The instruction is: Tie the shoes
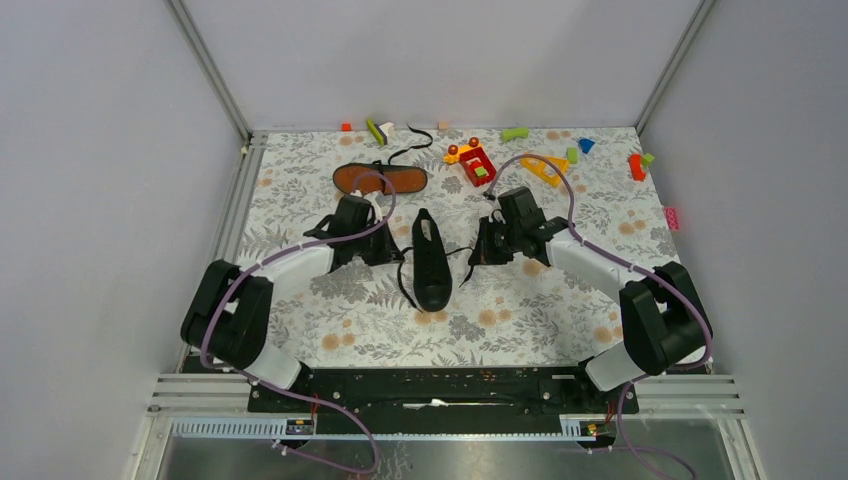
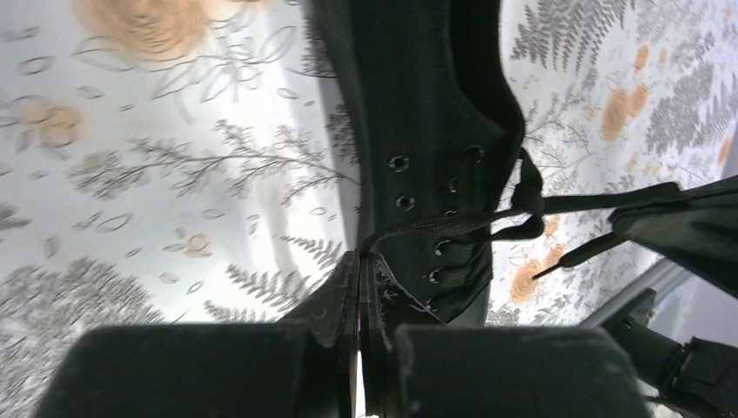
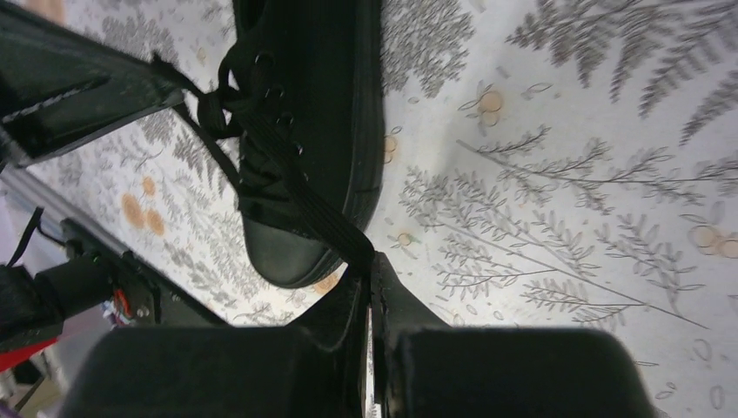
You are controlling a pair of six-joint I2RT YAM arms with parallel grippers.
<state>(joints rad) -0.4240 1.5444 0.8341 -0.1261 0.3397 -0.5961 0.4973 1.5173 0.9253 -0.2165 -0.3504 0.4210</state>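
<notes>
One black sneaker (image 1: 431, 258) stands upright mid-table, toe toward the arms. The other shoe (image 1: 380, 179) lies behind it upside down, orange-brown sole up. My left gripper (image 1: 392, 247) sits just left of the upright shoe, shut on a black lace (image 2: 435, 228) that curves from its tips (image 2: 361, 255) to the knot over the shoe. My right gripper (image 1: 476, 247) sits just right of the shoe, shut on the other flat lace (image 3: 305, 196), which stretches from its tips (image 3: 369, 259) across the shoe (image 3: 313, 104). The two laces cross in a knot (image 2: 527, 198) over the tongue.
Colourful toy blocks (image 1: 477, 160) are scattered along the back of the flowered mat, with more (image 1: 636, 165) at the back right. A loose black lace end (image 1: 412, 145) trails behind the overturned shoe. Grey walls close in both sides.
</notes>
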